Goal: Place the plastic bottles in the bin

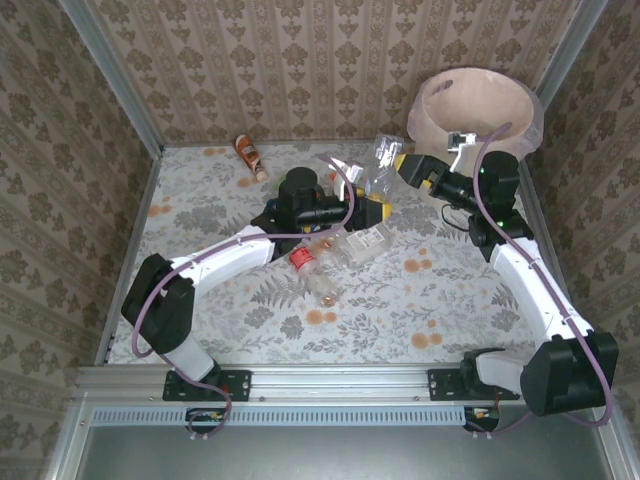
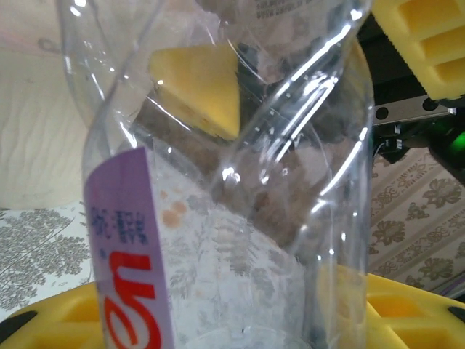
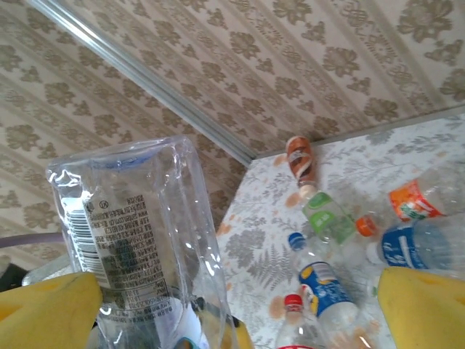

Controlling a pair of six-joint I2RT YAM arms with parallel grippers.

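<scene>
Left gripper (image 1: 374,207) sits mid-worktop in the top view, clamped on the lower end of a clear crushed bottle (image 1: 380,165) held upright above the worktop (image 1: 450,300). Right gripper (image 1: 404,164) is just beside the bottle's upper part, on the bin side. Bin (image 1: 440,120) is at the far right corner, near the right gripper; the bottle is not over it. Brown bottle (image 1: 250,155) lies at the far edge of the worktop, well apart. Red-capped bottle (image 1: 303,258) and white-label bottle (image 1: 362,243) lie just beside the left forearm.

Left wrist: the left gripper (image 2: 232,323) shows yellow pads at both lower corners, and the clear crushed bottle (image 2: 290,182) fills the gap and is pressed from both sides. Its label is white and purple with red letters. A yellow pad (image 2: 425,43) of the right gripper is at top right beside the bottle top.

Right wrist: the right gripper (image 3: 232,313) has its pads wide apart. The clear crushed bottle (image 3: 138,240), barcode label showing, rests against one pad and the other is clear of it, so it is not clamped. On the worktop (image 3: 254,247) beyond lie the brown bottle (image 3: 299,158), green-label bottle (image 3: 325,217), blue-capped bottle (image 3: 320,283), red-capped bottle (image 3: 294,320), orange-label bottle (image 3: 414,200) and blue-label bottle (image 3: 407,243)
</scene>
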